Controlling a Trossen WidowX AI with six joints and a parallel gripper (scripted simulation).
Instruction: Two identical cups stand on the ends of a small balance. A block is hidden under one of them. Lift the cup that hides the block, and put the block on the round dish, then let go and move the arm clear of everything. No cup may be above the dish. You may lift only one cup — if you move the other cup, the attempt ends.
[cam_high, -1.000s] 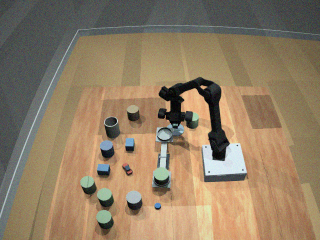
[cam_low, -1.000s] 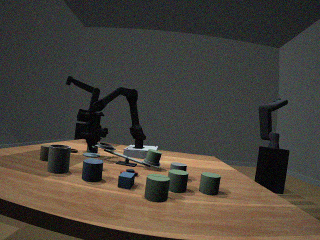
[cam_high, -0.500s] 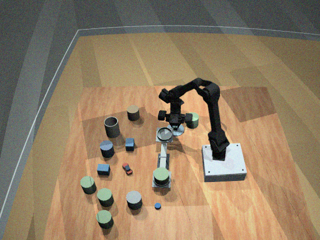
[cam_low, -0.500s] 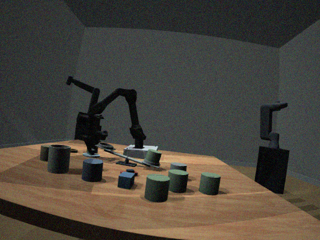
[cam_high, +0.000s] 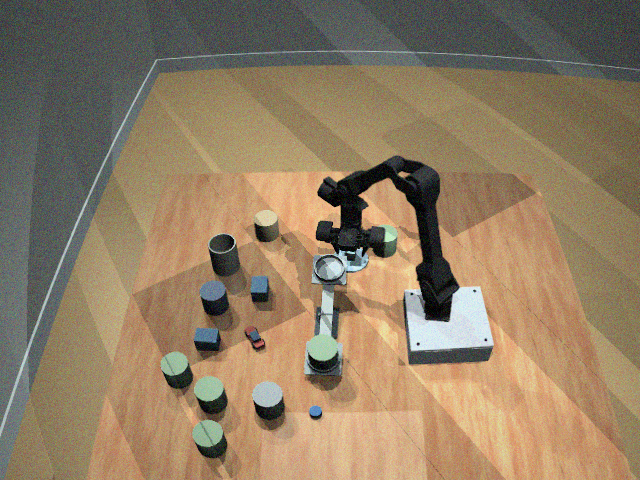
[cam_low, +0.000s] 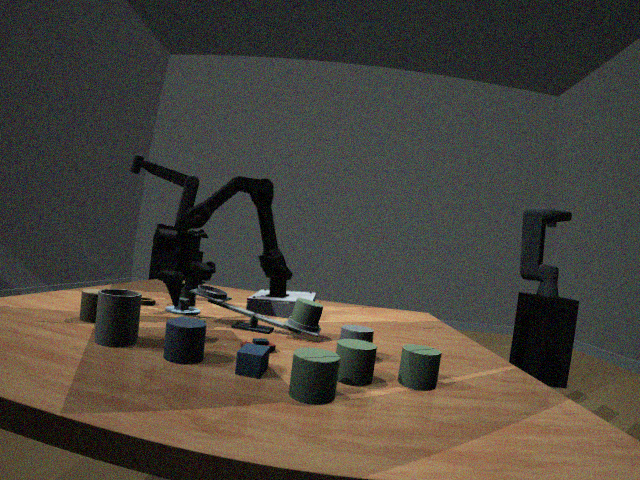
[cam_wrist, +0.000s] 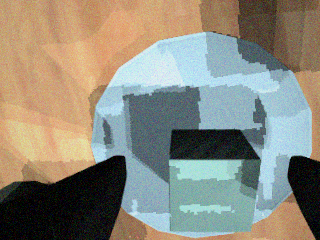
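In the wrist view a pale green block rests on the round pale blue dish. My gripper is open, its fingers standing apart on either side of the block and not touching it. The dish lies on the table beside the far end of the balance. The far pad holds only a ring. A green-topped cup stands on the near end, which is tipped down. A like cup stands on the table right of the dish.
Several cylinders, an open grey tube, two blue cubes, a red toy car and a small blue disc lie left of and in front of the balance. The arm's white base is to the right. A second arm stands on a black pedestal.
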